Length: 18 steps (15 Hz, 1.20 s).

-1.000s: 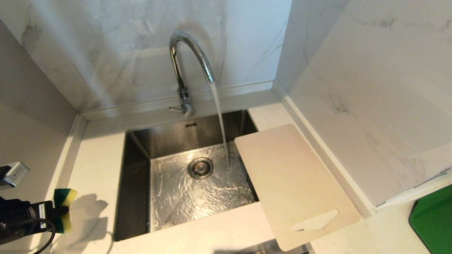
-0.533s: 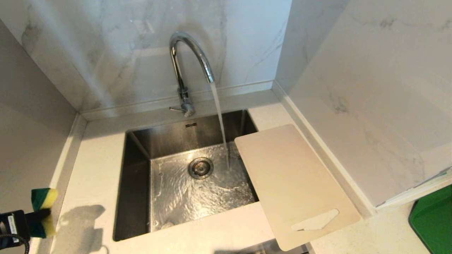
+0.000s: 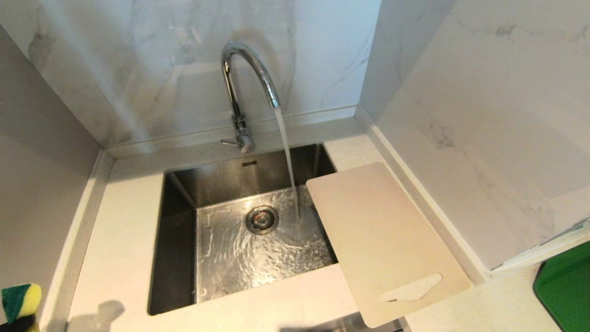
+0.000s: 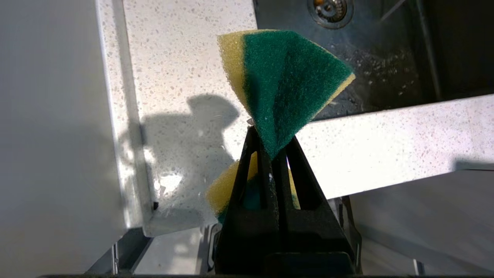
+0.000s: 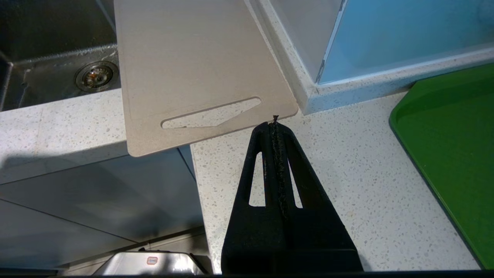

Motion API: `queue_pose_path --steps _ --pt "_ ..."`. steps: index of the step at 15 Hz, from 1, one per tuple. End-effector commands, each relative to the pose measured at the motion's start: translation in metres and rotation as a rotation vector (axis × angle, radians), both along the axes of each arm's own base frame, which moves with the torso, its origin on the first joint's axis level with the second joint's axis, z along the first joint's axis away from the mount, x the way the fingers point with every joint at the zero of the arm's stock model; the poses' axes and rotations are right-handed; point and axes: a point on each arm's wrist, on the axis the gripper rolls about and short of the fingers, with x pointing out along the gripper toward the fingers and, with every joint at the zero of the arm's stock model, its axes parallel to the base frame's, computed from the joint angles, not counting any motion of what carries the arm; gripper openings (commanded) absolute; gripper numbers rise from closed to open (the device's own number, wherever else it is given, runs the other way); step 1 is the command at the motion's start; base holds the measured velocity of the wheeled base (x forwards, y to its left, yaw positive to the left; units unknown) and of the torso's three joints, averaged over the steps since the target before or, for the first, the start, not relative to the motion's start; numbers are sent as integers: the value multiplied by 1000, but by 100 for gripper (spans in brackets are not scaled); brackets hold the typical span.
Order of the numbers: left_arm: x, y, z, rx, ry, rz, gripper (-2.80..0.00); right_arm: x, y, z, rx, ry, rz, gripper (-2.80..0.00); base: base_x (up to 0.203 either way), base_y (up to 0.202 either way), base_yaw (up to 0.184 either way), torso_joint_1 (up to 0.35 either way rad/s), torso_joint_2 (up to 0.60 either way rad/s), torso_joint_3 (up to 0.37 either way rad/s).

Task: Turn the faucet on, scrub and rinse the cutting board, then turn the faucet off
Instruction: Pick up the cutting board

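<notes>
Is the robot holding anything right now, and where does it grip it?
The left gripper pinches the green-and-yellow sponge across its middle; the right gripper is shut on nothing.

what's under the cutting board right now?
The cutting board lies flat, bridging the sink's right edge and the counter. Its far corner overhangs the wet basin; its handle end juts past the counter's front edge. What lies directly beneath is covered.

A kitchen: a steel sink sunk into a speckled bench, the faucet running behind it, marble-look walls around.
</notes>
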Motion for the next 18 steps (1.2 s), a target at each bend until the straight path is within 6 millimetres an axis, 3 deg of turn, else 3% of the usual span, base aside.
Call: queue_pose_path --steps 1,7,18 --pt "-21 0 -8 28 -94 17 -280 0 0 0 0 0 -1 -280 0 0 0 0 0 0" --pt "-49 1 -44 175 -152 64 -280 0 0 0 0 0 -1 -280 0 0 0 0 0 0" --pt "-71 0 -60 262 -392 -21 -280 0 0 0 0 0 0 -280 0 0 0 0 0 0"
